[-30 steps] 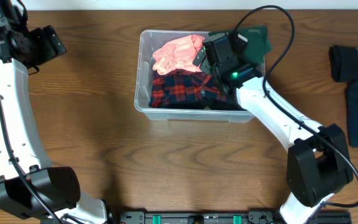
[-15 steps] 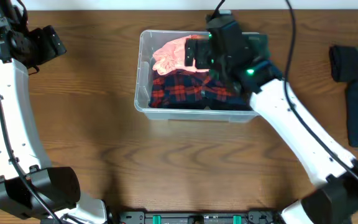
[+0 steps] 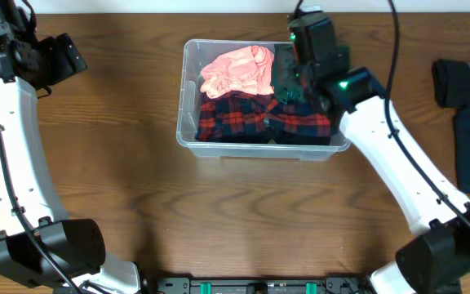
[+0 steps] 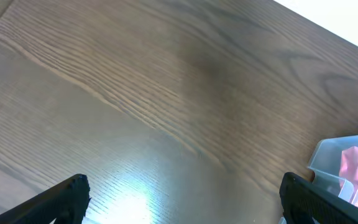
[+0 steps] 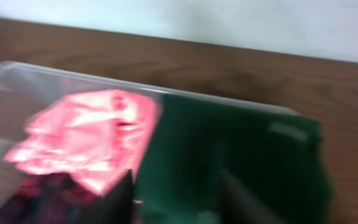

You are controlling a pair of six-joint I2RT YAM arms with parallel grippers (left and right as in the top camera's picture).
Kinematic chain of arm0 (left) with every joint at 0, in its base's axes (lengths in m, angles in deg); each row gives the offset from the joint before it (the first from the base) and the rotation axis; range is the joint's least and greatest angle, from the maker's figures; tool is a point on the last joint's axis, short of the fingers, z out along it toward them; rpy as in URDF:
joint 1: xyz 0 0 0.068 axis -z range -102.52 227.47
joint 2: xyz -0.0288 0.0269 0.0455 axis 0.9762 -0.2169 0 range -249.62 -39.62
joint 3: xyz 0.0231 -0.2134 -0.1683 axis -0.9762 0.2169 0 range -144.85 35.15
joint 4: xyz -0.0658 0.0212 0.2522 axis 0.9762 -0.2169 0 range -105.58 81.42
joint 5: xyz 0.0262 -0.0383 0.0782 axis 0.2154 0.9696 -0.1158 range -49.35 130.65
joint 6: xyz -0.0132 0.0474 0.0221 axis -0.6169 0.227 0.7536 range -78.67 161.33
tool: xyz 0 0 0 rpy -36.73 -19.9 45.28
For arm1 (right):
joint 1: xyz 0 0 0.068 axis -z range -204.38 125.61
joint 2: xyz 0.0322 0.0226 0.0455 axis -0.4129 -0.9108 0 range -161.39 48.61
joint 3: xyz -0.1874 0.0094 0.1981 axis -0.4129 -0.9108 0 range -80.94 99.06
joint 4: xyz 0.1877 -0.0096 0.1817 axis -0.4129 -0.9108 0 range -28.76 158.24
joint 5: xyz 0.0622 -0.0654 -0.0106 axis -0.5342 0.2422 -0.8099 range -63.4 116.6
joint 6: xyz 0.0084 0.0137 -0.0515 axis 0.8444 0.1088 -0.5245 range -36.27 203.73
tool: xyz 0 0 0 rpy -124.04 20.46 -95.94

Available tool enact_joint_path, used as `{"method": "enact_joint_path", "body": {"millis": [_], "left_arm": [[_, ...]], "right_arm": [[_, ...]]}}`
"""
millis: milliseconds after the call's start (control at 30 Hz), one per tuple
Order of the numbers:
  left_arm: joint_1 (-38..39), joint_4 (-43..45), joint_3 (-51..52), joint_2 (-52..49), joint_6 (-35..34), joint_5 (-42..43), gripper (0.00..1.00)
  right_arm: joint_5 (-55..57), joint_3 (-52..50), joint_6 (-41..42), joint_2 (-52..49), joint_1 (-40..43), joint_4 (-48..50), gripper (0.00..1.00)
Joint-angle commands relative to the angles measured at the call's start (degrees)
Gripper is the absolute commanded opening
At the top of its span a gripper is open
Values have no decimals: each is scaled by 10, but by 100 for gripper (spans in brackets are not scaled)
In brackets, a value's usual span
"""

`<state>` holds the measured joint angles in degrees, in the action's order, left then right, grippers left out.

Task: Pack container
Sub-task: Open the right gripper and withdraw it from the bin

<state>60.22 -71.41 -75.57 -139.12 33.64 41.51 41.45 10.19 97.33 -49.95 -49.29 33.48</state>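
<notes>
Brown wood-grain bench [image 3: 243, 220] fills the overhead view, and we see the container [image 3: 259, 152], a clear plastic bin, resting on it toward the far edge near the middle. Inside it lie a pink garment [image 3: 235, 72] at the far side, a red and navy plaid garment [image 3: 251, 121] along the near side, and a dark green garment [image 3: 282, 77] in the far right corner, touching the pink one. A second ago the green garment hung over the bin's far right rim; it still hangs over the right rim. The right arm, which half a second ago covered the bin's middle, has shifted over that far right corner. Its right claw [image 5: 179, 199] is at the green cloth, but the wrist view is blurred and we cannot tell whether it grips or has let go. The left claw [image 4: 182, 199] is spread wide above bare wood at far left, unchanged. Two dark garments [image 3: 467, 122] lie at the right edge.
</notes>
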Motion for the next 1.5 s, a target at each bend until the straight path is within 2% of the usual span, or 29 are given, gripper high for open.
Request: {"method": "enact_joint_path", "body": {"millis": [0,33,367,767,900,1100,1167,1233,1267,1300,1333,1400,1433,1467], "left_arm": [[-2,-2,0,-1,1,-5,98],[-2,-1,0,-1,1,-5,98],[-2,-1,0,-1,1,-5,98],[-2,-1,0,-1,1,-5,98],[-2,-1,0,-1,1,-5,98],[-2,-1,0,-1,1,-5,98],[-2,-1,0,-1,1,-5,98],[-2,-1,0,-1,1,-5,98],[-2,-1,0,-1,1,-5,98],[-2,-1,0,-1,1,-5,98],[-2,-1,0,-1,1,-5,98],[-2,-1,0,-1,1,-5,98],[-2,-1,0,-1,1,-5,98],[-2,-1,0,-1,1,-5,98]], "right_arm": [[13,2,-8,-21,31,-3,4],[12,2,-7,-27,37,-5,1],[12,2,-7,-108,70,-14,1],[-12,2,18,-266,69,-26,1],[-14,3,18,-265,68,-23,1],[-13,4,16,-209,69,-23,2],[-14,4,11,-177,69,-23,10],[-14,4,9,-137,69,-23,31],[-14,4,9,-119,69,-23,45],[-14,4,9,-101,69,-24,65],[-14,4,9,-79,70,-26,79],[-14,4,9,-40,73,-30,95],[-13,4,9,-21,76,-33,99],[-14,4,9,-4,80,-37,99]]}}
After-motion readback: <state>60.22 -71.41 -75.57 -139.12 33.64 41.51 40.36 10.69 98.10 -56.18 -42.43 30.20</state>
